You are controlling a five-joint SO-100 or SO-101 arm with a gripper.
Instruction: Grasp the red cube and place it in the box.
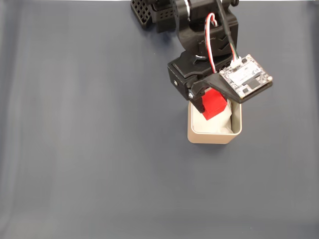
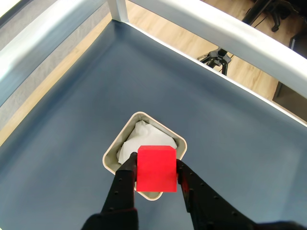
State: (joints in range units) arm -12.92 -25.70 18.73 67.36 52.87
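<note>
Nearest the wrist camera, the claw is pinching the red cube between its two black fingers, one pad on each of two opposite side faces, with the cube's top face open to the lens. The faces look plain and matte, so I judge it a stiff, light block that will not crush or sag; flat parallel sides like these are the sensible place to hold it, and the matte finish should give the pads fair friction. Directly beneath the claw sits the box, its near rim partly covered by the cube, its white paper lining crumpled inside just beyond the fingertips. In the fixed view the cube hangs over the box's opening, seemingly above the rim rather than resting on the paper. Beyond the box the dark blue table runs out to pale rails.
</note>
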